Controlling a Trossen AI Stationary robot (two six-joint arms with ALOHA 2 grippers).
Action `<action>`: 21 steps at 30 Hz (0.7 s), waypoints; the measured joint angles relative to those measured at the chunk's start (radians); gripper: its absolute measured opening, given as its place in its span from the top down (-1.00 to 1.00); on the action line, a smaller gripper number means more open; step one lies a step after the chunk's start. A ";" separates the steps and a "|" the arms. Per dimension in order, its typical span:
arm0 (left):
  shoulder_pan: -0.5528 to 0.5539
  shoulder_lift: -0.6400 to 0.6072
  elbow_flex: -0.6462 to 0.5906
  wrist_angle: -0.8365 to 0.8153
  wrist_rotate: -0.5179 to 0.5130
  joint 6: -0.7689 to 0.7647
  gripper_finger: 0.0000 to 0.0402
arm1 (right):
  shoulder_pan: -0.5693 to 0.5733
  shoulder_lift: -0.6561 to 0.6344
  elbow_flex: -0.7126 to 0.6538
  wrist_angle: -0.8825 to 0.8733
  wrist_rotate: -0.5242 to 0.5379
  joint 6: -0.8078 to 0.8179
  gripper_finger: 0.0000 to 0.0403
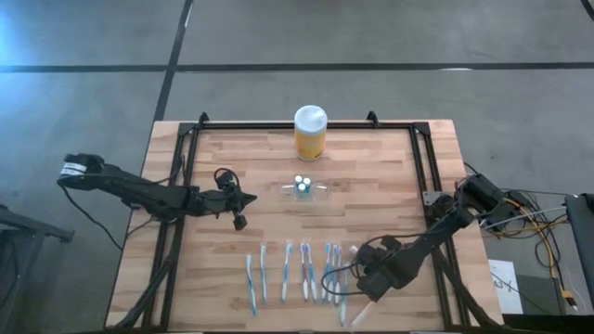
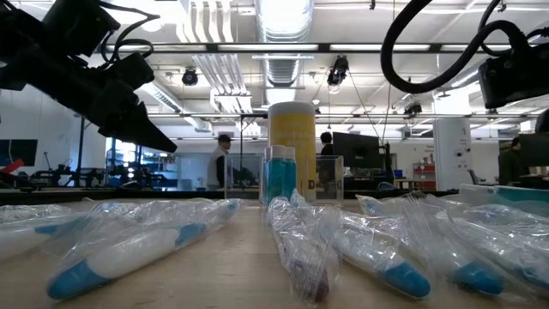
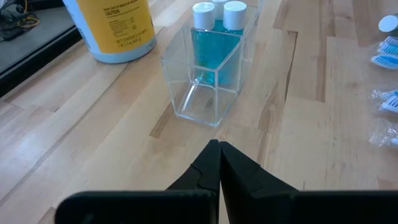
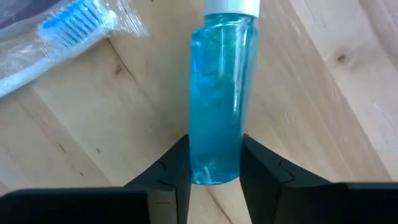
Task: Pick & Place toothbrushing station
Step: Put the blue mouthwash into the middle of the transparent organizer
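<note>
The toothbrushing station [image 1: 304,190] is a small clear plastic holder standing on its base at mid-table, with two blue white-capped bottles inside; it also shows in the left wrist view [image 3: 208,68] and the low view [image 2: 279,180]. My left gripper [image 3: 219,148] is shut and empty, just left of the holder [image 1: 249,198]. My right gripper [image 4: 216,149] is near the table's front right [image 1: 365,284], shut on a fourth blue bottle [image 4: 216,93]. Several bagged toothbrushes [image 1: 297,271] lie in a row on the near half of the table. My right gripper pinches the blue bottle's body near its bottom end [image 4: 214,168] between its two fingers [image 4: 177,165]. The bottle lies along the fingers, its white cap [image 4: 231,6] pointing away from the gripper. Whether it rests on the table or is lifted, I cannot tell.
A yellow jar with a white lid [image 1: 310,132] stands behind the holder near the far edge. A bagged toothbrush [image 4: 56,43] lies close beside the held bottle. Black frame rails [image 1: 181,186] run along the table's left and right sides. People stand in the room beyond [image 2: 221,159].
</note>
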 joint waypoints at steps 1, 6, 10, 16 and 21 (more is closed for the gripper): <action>0.000 0.000 0.000 0.000 0.000 0.000 0.96 | 0.000 0.000 0.000 0.001 0.001 0.000 0.53; 0.000 0.000 0.000 0.000 0.000 -0.001 0.96 | 0.007 -0.003 -0.002 0.005 0.047 -0.001 0.61; 0.000 0.000 0.000 0.000 0.000 -0.002 0.96 | 0.016 -0.003 -0.002 0.007 0.088 0.000 0.62; 0.000 0.000 0.000 0.010 0.010 -0.001 0.96 | 0.031 -0.023 -0.002 0.011 0.147 0.011 0.63; 0.000 0.000 0.006 0.057 0.076 0.048 0.96 | 0.034 -0.099 -0.001 0.009 0.257 -0.026 0.64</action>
